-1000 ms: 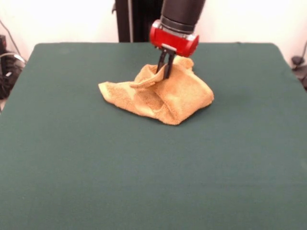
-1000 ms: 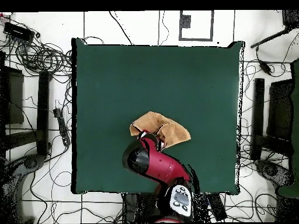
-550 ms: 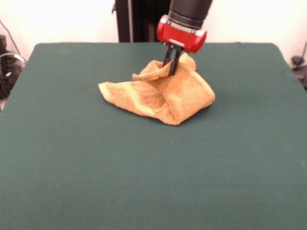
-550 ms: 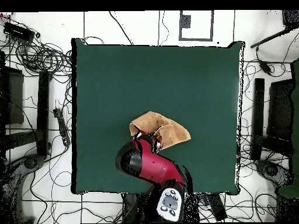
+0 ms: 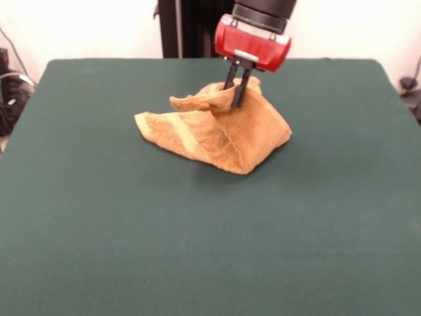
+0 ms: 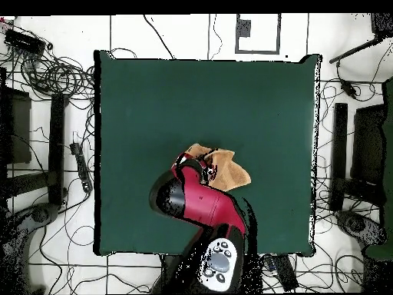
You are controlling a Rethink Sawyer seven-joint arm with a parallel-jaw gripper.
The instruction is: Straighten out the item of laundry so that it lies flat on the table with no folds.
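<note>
The item of laundry [image 5: 217,135], a golden-orange towel, is bunched into a peaked heap on the far half of the green table [image 5: 197,250]. My gripper [image 5: 237,92] comes down from above and is shut on the towel's raised top fold, holding it up like a tent. A paler band runs across the towel's left flap. In the overhead view the red arm covers the left part of the towel [image 6: 229,170], and the gripper [image 6: 201,163] shows at the arm's tip over the cloth.
Bare green felt of the table [image 6: 207,92] surrounds the towel on all sides. Off the table, cables [image 6: 46,73] and dark equipment lie on the white floor at left and right.
The gripper has lifted higher with the towel's fold in it. The heap is about as tall and wide as before, and its left flap has peeled up.
</note>
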